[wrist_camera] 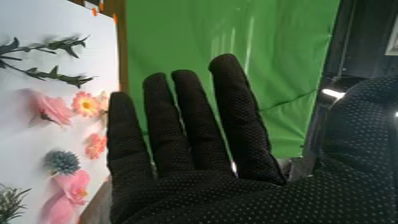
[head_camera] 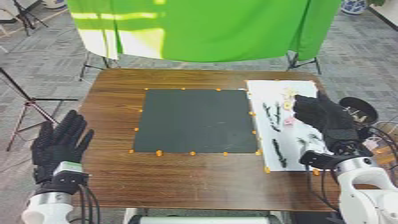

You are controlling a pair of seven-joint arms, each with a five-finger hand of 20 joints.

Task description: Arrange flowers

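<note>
Pink petals first: a pink flower (wrist_camera: pixel 53 107) lies on the white sheet (head_camera: pixel 266 90), with an orange flower (wrist_camera: pixel 86 104) right beside it and a smaller orange bloom (wrist_camera: pixel 95 146) near the pair. There's a spiky blue flower (wrist_camera: pixel 62 162) too, next to a large pink bloom (wrist_camera: pixel 73 187), and a feathery green sprig (wrist_camera: pixel 11 202) close by. Dark leafy stems (wrist_camera: pixel 53 47) lie on that same sheet, nearer its left side in the head view. And here's the right hand (head_camera: pixel 324 112), out over the sheet's right edge, with the flowers and stems lying mostly to its left. It's open, fingers straight, thumb standing well apart from them, nothing in its grasp! The wrist view puts the flowers off the side of the hand away from the thumb, apart from the glove. Moving outward, the sheet sits on the right part of the brown wooden table (head_camera: pixel 178 185), just beside a dark square mat (head_camera: pixel 195 120), and little orange markers (head_camera: pixel 160 153) dot the mat's edges. Over on the far side of that mat from the flowers, we find the left hand (head_camera: pixel 60 142) at the table's left edge, open as well, fingers straight and pointing forward. Beyond the table's far edge hangs a bright green cloth (head_camera: pixel 213 30).
</note>
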